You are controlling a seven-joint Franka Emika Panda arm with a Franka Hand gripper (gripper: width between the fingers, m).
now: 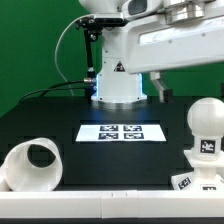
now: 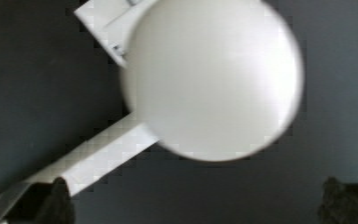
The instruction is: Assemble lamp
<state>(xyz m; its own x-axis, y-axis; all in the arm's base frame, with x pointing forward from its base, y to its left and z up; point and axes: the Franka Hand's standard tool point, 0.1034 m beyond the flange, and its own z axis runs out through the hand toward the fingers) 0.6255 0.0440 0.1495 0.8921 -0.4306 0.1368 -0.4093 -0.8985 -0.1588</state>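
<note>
The white bulb (image 1: 205, 125) stands upright at the exterior view's right, its round head up and a tag on its lower body. It sits on the flat base (image 1: 190, 181) at the front right edge. The hollow tapered shade (image 1: 32, 163) lies on its side at the front left, its opening facing the camera. In the wrist view the bulb's round head (image 2: 211, 80) fills the middle, with white base parts (image 2: 101, 150) under it. My gripper (image 2: 197, 205) is open and empty above the bulb, with its dark fingertips (image 2: 43, 202) wide apart. In the exterior view only part of it (image 1: 160, 88) shows under the arm.
The marker board (image 1: 122, 132) lies flat in the middle of the black table. The arm's white pedestal (image 1: 117, 85) stands behind it, with a cable running to the left. A green backdrop closes the far side.
</note>
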